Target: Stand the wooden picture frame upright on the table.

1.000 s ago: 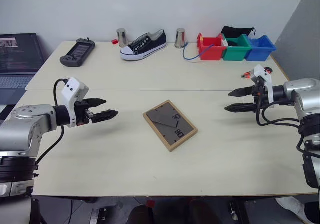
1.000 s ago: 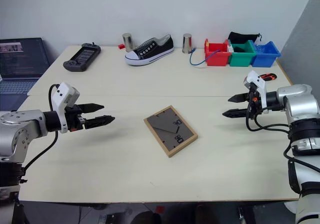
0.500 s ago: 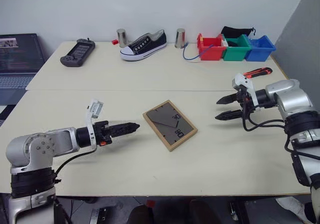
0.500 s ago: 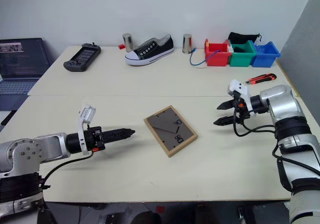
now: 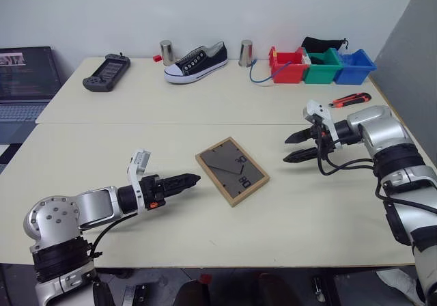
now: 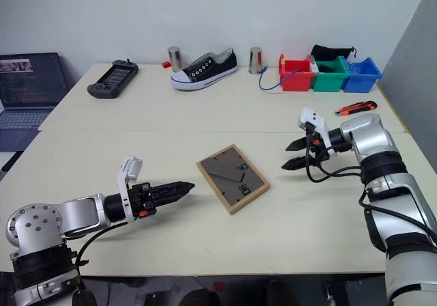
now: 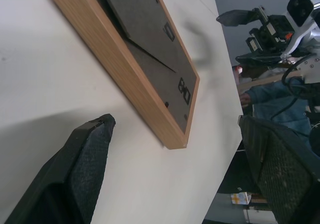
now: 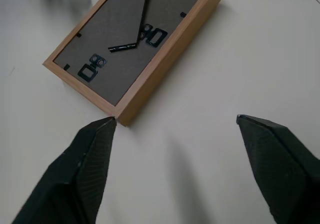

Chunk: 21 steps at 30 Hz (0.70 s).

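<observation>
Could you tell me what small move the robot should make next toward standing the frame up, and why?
Probably bring the right gripper down to the near edge of the wooden picture frame. The frame lies flat, back side up, on the table, untouched. Both grippers flank it with jaws open, the left gripper low beside its other edge, so an edge has to be caught before tilting it.

A plain white wall (image 5: pixel 205 9) runs behind the scene at 12 o'clock, evenly lit with no hard shadows. At 2 to 3 o'clock a grey partition panel (image 5: pixel 410 39) stands at an angle. At 9 to 10 o'clock an open laptop (image 5: pixel 24 80) with a dark screen sits on a lower surface. Along 6 o'clock, a strip of dark floor (image 5: pixel 225 289) shows.
</observation>
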Available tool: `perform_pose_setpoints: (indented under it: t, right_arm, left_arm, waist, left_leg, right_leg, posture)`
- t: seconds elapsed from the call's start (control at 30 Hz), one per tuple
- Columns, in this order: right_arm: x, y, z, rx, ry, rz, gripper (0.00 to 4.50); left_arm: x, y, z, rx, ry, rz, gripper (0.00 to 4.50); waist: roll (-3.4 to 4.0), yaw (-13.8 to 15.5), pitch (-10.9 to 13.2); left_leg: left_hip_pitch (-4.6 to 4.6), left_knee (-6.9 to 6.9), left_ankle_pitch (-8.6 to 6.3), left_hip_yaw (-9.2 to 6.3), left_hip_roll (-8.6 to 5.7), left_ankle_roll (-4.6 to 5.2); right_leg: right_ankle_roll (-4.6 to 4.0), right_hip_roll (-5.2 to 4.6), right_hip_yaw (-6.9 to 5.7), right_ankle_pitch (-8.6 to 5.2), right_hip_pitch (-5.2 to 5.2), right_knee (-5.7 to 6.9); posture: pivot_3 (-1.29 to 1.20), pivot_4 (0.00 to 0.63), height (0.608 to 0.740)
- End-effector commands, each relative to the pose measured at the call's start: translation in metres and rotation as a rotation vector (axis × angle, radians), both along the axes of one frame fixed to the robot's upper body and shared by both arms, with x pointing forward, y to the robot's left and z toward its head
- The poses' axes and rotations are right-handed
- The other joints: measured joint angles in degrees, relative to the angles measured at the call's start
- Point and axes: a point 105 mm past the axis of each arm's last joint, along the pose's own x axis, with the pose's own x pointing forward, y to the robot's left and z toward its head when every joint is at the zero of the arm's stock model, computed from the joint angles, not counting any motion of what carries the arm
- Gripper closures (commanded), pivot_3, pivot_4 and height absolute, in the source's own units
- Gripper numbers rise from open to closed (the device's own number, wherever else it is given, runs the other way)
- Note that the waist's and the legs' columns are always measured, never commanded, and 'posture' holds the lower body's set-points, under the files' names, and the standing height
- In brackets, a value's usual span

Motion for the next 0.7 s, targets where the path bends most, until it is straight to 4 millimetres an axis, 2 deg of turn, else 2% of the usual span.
perform_pose_setpoints:
  t: [0.03, 0.23, 0.47, 0.7]
  right_arm:
    - [0.000, 0.008, 0.003, 0.020, 0.059, 0.022, 1.64]
    - [0.014, 0.012, -0.001, 0.021, 0.046, -0.074, 3.02]
    - [0.022, 0.022, -0.020, -0.051, -0.002, -0.100, 4.49]
    - [0.022, 0.030, -0.036, -0.101, -0.020, -0.073, 4.49]
  left_arm:
    - [0.000, -0.005, 0.001, -0.006, -0.003, 0.004, 0.21]
    - [0.006, -0.002, 0.002, -0.001, 0.001, 0.047, 0.21]
    - [0.009, -0.003, -0.017, 0.069, 0.055, 0.102, 0.21]
    - [0.008, -0.005, -0.021, 0.081, 0.075, 0.100, 0.21]
  waist:
    - [0.00, -0.06, 0.00]
    - [0.00, -0.29, 0.00]
    - [-0.01, -0.46, -0.01]
    - [0.00, -0.47, -0.01]
  left_leg:
    - [-0.01, 0.00, 0.00, 0.00, 0.00, 0.00]
    - [0.00, -0.01, 0.00, -0.01, 0.00, -0.01]
    - [0.00, -0.02, 0.01, -0.01, 0.00, -0.01]
    - [0.01, -0.03, 0.01, -0.01, 0.00, -0.02]
  right_leg:
    - [0.00, 0.00, -0.01, 0.00, 0.00, 0.00]
    - [0.00, 0.00, -0.01, 0.00, 0.01, 0.00]
    - [0.00, 0.00, -0.01, 0.00, 0.01, 0.01]
    - [0.00, 0.00, -0.02, 0.00, 0.01, 0.01]
  posture:
    - [0.00, 0.150, 0.740]
    - [0.00, 0.150, 0.740]
    - [0.00, 0.150, 0.740]
    - [0.00, 0.150, 0.740]
